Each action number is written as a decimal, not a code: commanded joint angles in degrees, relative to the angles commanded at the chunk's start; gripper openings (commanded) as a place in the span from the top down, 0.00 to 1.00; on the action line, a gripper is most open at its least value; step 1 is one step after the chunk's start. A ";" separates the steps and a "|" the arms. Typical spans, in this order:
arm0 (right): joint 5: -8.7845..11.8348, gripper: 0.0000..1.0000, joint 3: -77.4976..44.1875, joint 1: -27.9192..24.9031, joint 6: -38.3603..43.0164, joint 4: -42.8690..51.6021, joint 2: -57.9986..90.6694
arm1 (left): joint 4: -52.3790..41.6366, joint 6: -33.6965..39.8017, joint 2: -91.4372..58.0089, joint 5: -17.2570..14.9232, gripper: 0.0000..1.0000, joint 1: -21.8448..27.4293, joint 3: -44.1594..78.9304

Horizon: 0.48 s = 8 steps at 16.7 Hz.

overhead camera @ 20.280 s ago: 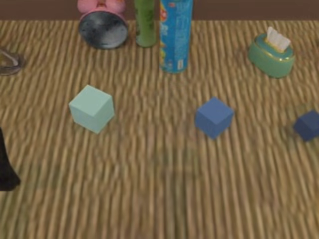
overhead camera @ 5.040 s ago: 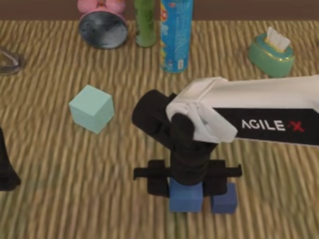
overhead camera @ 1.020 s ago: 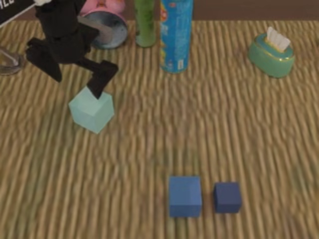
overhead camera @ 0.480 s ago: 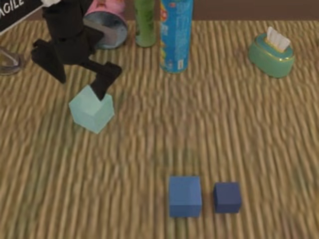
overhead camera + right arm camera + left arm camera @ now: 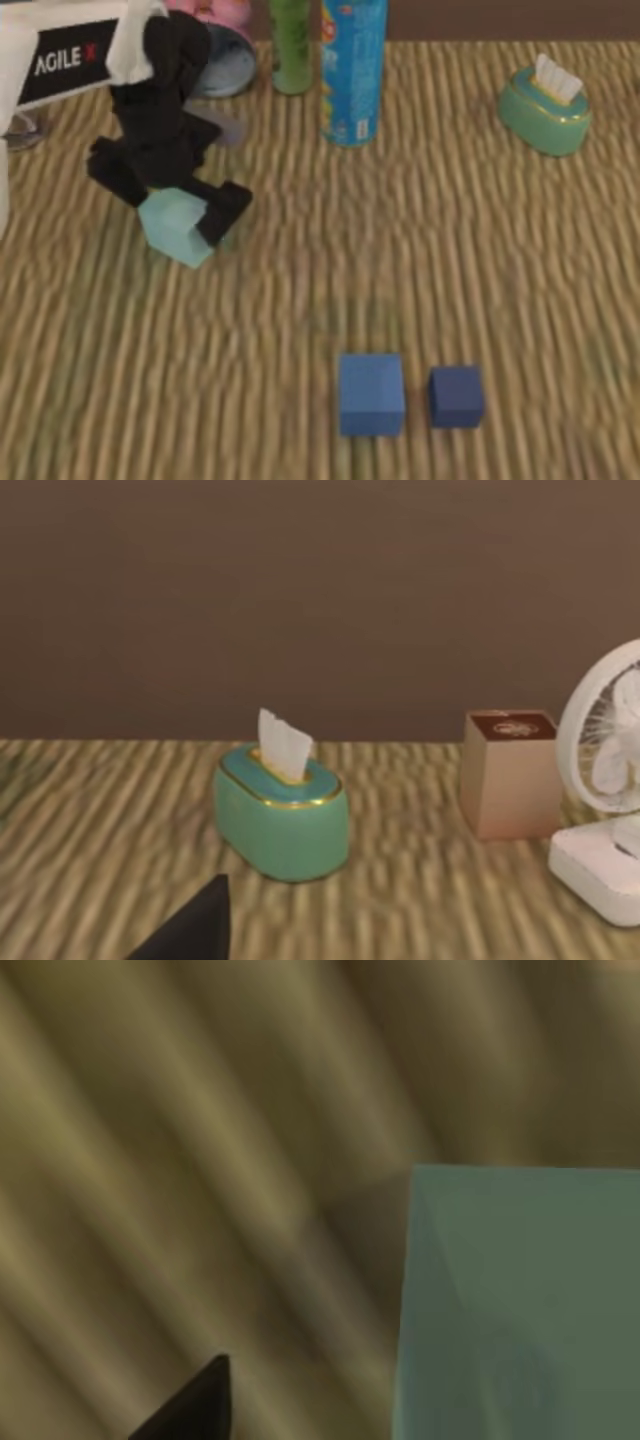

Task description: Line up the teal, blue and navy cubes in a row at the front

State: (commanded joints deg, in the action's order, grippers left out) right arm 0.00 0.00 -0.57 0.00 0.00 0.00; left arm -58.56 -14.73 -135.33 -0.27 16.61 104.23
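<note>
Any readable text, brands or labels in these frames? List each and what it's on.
"AGILE X": on the left arm casing, top view.
Blue printed can: print too blurred to read.
Brown box: emblem on its lid, not legible.
Nothing else carries text.

My surface (image 5: 520, 300) is ribbed straw matting. On it: teal cube (image 5: 175, 228) at left, blue cube (image 5: 371, 394) just beside navy cube (image 5: 456, 396) (front edge), tissue holder (image 5: 544, 108) far right, printed can (image 5: 353, 70) behind.

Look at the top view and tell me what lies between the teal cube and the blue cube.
Only bare woven mat. The top view shows nothing on the stretch from the teal cube, where the left pincer sits, to the blue cube.
</note>
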 joint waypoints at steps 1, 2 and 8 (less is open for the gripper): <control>0.00 0.00 0.00 0.00 0.00 0.00 0.00 | 1.04 0.00 -0.35 0.00 0.00 0.01 -0.92; 0.00 0.00 0.00 0.00 0.00 0.00 0.00 | 1.47 -0.01 -0.50 -0.01 0.00 0.01 -1.31; 0.00 0.00 0.00 0.00 0.00 0.00 0.00 | 1.48 -0.01 -0.50 -0.01 0.23 0.01 -1.32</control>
State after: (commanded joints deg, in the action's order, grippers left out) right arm 0.00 0.00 -0.57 0.00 0.00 0.00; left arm -57.08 -14.74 -135.83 -0.28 16.62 102.91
